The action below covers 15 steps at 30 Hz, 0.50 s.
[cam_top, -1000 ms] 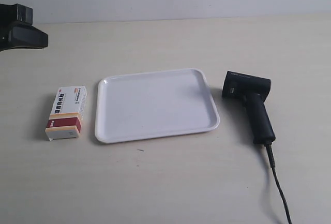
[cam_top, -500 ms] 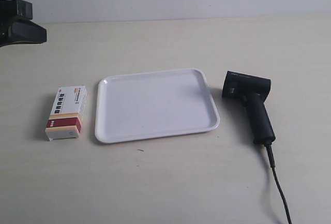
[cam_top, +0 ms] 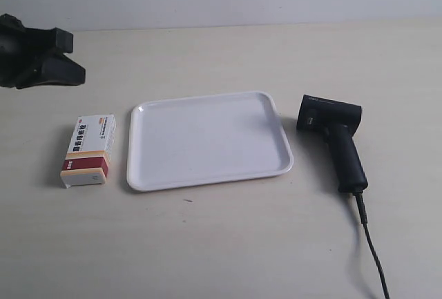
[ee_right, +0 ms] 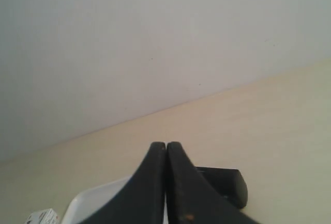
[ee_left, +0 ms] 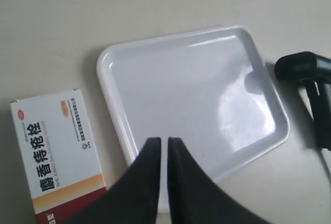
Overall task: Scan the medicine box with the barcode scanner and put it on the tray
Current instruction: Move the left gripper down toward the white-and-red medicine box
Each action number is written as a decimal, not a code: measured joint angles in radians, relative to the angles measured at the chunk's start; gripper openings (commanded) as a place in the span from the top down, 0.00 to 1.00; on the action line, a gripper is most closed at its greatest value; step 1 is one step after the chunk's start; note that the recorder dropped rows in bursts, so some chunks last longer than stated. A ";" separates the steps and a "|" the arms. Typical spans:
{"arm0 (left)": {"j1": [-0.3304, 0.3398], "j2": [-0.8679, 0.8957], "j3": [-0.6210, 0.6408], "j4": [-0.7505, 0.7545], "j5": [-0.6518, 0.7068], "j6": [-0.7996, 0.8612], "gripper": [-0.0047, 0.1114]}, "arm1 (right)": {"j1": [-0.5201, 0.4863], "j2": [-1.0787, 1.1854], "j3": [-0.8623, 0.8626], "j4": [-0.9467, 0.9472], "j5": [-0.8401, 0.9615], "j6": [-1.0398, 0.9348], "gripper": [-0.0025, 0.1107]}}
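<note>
A: Diff vs 0.5 s ago?
B: Left gripper (ee_left: 164,144) moves further in at upper left, fingers nearly closed, empty. Right gripper (ee_right: 165,146) closed.
A: Box?
B: Box (cam_top: 89,150) unmoved, left of tray (cam_top: 207,140); scanner (cam_top: 335,137) right.

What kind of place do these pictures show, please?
Probably a staged test bench for robot practice, not a real pharmacy. On a plain beige table in front of a bare pale wall lie only a medicine box, a white tray and a corded barcode scanner, set out side by side.
</note>
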 measured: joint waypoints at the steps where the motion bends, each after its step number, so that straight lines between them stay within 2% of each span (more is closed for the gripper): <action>1: -0.002 0.015 -0.002 0.002 0.000 0.000 0.76 | 0.000 0.005 0.000 0.022 0.002 -0.016 0.98; 4: -0.005 0.068 -0.004 0.016 -0.005 0.000 0.64 | 0.000 0.020 0.000 0.063 0.038 -0.044 0.98; 7: -0.005 0.113 -0.013 0.040 -0.026 0.000 0.57 | 0.000 0.042 0.000 0.081 0.092 -0.053 0.98; 15: -0.005 0.147 -0.045 0.063 -0.048 -0.018 0.55 | 0.000 0.084 -0.063 0.127 0.144 -0.191 0.98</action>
